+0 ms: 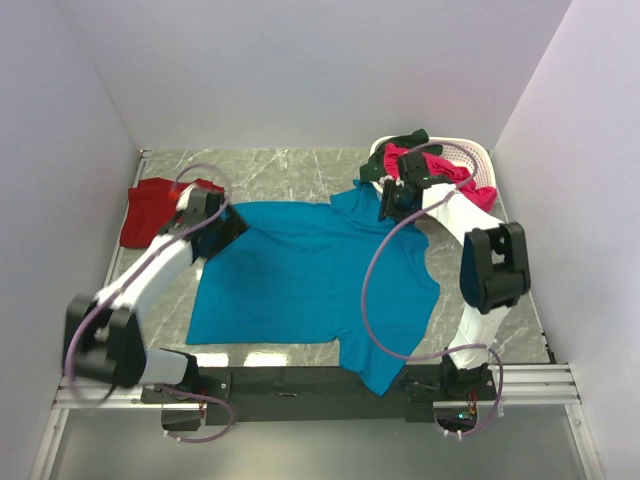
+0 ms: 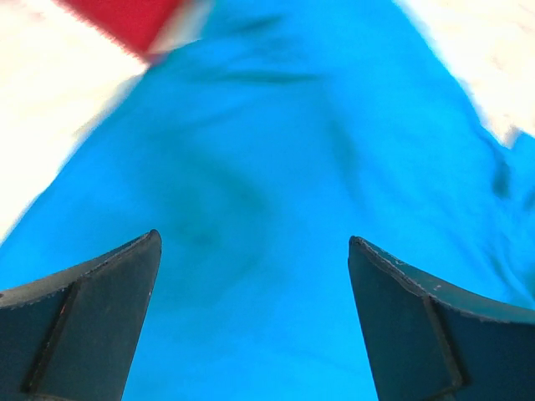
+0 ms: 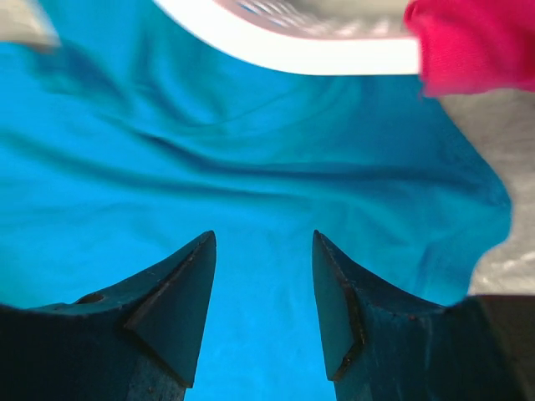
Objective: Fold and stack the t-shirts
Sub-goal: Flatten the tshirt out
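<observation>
1. A teal-blue short-sleeved cloth t-shirt [image 1: 310,270] lies spread flat across the middle of the grey marble-patterned table [image 1: 290,175], with one corner hanging over the near edge.
2. A dark red cloth t-shirt [image 1: 150,205] lies folded at the far left, just beside the teal one's bottom hem.
3. At the far right stands a white slatted plastic basket [image 1: 470,150] – a dark green shirt [image 1: 408,138] and a bright pink shirt [image 1: 478,190] spill over its rim.
4. The left gripper [image 2: 255,242] hangs low over the teal shirt's far left part, its jaws spread wide with nothing between them.
5. The right gripper [image 3: 263,238] hangs over the teal shirt's far right part, close to the basket – its jaws are parted more narrowly and grip nothing.
</observation>
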{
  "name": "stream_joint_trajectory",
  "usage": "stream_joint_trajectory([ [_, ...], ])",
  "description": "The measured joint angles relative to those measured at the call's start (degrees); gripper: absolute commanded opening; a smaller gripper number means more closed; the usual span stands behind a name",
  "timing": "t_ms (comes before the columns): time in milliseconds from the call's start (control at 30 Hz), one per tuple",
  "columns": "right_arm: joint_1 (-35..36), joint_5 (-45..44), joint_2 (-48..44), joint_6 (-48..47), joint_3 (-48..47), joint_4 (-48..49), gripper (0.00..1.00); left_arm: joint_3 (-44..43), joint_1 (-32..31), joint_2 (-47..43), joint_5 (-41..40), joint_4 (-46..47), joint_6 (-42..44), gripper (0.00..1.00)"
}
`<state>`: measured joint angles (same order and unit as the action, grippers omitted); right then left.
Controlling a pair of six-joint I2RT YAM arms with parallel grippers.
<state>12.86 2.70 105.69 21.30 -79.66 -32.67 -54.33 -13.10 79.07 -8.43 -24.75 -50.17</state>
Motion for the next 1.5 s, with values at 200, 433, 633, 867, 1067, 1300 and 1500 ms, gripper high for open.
stream_joint_trajectory([
  [200, 0.02, 2.16, -8.61, 0.31, 0.59, 0.94, 0.57, 12.81, 0.00, -15.76, -9.68, -13.70, -18.36, 0.97],
  [433, 0.13, 3.76, -12.63, 0.81, 3.50, 1.77, 0.57, 19.82, 0.00, -19.32, -14.34, -26.34, -35.74, 0.88],
  [633, 0.17, 4.07, -14.29, 0.98, 6.56, 1.84, 0.57, 21.40, 0.00, -24.28, -15.39, -31.36, -49.22, 0.82],
  [867, 0.28, 4.26, -16.26, 1.20, 9.77, 1.97, 0.57, 23.89, 0.00, -26.93, -15.23, -35.98, -58.21, 0.85],
  [1067, 0.28, 4.26, -16.37, 1.40, 10.01, 2.03, 0.57, 23.87, 0.00, -22.01, -14.40, -35.93, -59.30, 0.80],
  [1300, 0.28, 4.24, -17.03, 1.40, 10.73, 2.19, 0.57, 23.89, 0.00, -21.68, -11.98, -35.95, -61.33, 0.75],
  [1500, 0.28, 4.26, -17.03, 1.42, 10.80, 2.29, 0.57, 23.76, 0.00, -22.29, -11.78, -37.20, -62.01, 0.74],
])
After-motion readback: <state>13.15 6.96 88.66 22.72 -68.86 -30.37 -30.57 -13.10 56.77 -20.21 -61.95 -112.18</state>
